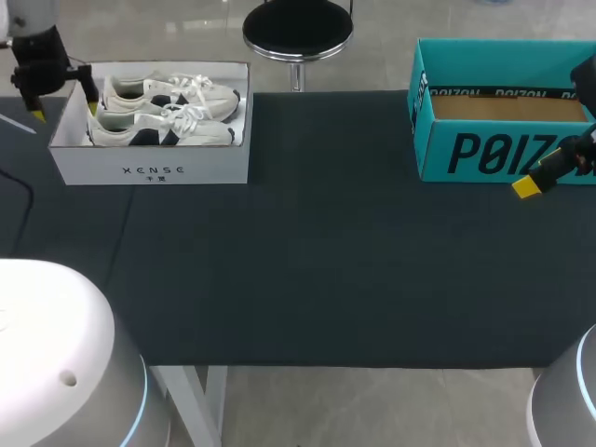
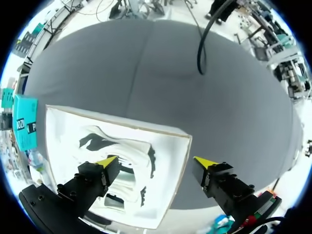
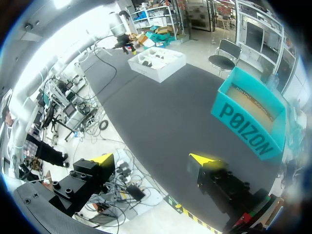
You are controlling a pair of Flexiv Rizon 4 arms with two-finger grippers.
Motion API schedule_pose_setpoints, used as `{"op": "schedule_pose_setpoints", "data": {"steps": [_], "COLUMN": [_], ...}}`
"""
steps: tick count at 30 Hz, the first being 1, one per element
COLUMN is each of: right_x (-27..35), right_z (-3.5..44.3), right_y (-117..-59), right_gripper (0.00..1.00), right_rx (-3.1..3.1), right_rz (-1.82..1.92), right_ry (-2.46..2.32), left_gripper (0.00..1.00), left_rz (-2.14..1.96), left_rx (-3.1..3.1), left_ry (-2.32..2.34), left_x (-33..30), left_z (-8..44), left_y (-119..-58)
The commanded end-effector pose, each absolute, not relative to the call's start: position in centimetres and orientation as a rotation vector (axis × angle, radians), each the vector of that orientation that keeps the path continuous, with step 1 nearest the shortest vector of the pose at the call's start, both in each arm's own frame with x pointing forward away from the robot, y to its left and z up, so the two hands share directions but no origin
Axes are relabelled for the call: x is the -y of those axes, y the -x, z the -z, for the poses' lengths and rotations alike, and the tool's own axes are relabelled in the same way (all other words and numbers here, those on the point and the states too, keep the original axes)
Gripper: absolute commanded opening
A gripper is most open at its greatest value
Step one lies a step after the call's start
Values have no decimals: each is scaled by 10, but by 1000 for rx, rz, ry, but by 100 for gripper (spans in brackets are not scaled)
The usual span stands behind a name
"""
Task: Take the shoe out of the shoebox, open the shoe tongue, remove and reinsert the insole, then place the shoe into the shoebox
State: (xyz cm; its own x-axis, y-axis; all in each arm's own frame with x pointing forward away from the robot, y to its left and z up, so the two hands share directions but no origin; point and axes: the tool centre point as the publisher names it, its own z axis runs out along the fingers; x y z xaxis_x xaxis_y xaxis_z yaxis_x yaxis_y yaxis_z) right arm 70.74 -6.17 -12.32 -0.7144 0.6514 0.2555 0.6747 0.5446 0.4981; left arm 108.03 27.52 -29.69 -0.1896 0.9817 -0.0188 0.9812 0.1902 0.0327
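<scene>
A white shoebox (image 1: 149, 168) stands open at the table's back left, holding two white sneakers with dark patches (image 1: 168, 128), laces up. My left gripper (image 1: 63, 112) hangs open over the box's left end, one finger above the shoes and one outside the wall. In the left wrist view the shoes (image 2: 124, 156) lie under the open gripper (image 2: 156, 161), whose fingers straddle the box's wall (image 2: 178, 170). My right gripper (image 1: 554, 166) is open at the far right, in front of the teal box, holding nothing. From the right wrist view, the shoebox (image 3: 156, 63) lies far ahead of that gripper (image 3: 153, 158).
An open teal cardboard box (image 1: 494, 154) stands at the back right, also ahead of the right gripper in its wrist view (image 3: 251, 122). Dark cloth covers the table (image 1: 326, 261) between the two boxes. A cable (image 2: 200, 48) trails over the table to the left of the shoebox.
</scene>
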Motion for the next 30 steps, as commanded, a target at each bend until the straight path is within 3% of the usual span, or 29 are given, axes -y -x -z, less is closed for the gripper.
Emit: {"op": "schedule_pose_setpoints", "data": {"steps": [1,30], "right_x": [61,61], "right_z": [124,124], "right_y": [-710,-710], "right_gripper": [100,100], "right_rx": [2724,2724], "right_rz": [900,900], "right_ry": [1169,1169], "left_gripper": [100,100], "left_rz": [26,132], "left_rx": [-2409,-2338], "left_ry": [-1993,-2129], "left_x": [-278,-276], "left_z": [303,328], "left_y": [-1100,-1125]}}
